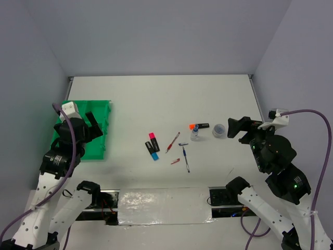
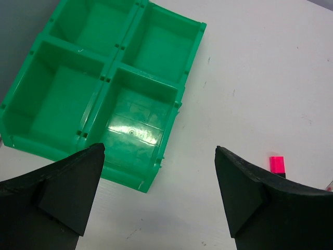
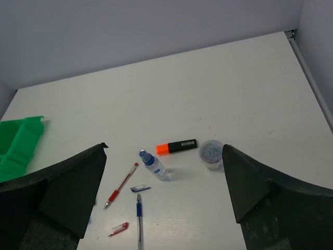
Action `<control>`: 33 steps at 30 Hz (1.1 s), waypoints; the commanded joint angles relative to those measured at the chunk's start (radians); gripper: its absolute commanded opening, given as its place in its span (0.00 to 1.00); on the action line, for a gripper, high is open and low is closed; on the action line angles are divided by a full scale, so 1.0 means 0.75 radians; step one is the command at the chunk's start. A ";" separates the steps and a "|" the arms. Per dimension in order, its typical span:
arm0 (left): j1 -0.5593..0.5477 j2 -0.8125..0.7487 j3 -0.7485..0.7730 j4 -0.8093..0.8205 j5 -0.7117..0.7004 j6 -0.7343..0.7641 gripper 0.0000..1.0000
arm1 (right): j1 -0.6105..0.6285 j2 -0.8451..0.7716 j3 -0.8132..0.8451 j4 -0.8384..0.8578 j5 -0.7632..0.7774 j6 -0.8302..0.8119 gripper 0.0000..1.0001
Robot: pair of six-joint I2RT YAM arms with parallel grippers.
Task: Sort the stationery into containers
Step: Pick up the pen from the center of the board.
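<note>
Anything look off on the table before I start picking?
Two small loose pieces stand out: a red piece lying left of the blue pen, and a bluish piece just past that pen's tip, near the bottle. They look like pulled-off pen caps. Nothing seems spilled.

We see soft, even, bright light from overhead in all three views. Shadows are short and faint, like the one beside the bottle (image 3: 154, 165) at lower centre. Glare whitens one compartment floor of the green tray (image 2: 161, 49) left of centre, and the shiny strip (image 1: 164, 205) at bottom centre glints. Focus is sharp on the table (image 1: 156, 104).
</note>
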 commanded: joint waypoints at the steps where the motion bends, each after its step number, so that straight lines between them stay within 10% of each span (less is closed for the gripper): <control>1: 0.012 -0.013 0.026 0.044 -0.003 -0.019 0.99 | 0.008 -0.002 0.018 0.061 0.029 0.011 1.00; 20: -0.014 0.087 0.158 -0.005 0.173 -0.172 0.99 | 0.008 0.166 -0.027 0.034 0.009 0.107 1.00; 26: -0.626 0.469 0.165 0.038 -0.148 -0.550 0.99 | 0.010 0.240 0.002 0.008 0.091 0.113 1.00; 33: -0.849 0.864 0.181 0.093 -0.163 -0.737 0.99 | 0.008 0.158 0.053 -0.005 0.081 0.080 1.00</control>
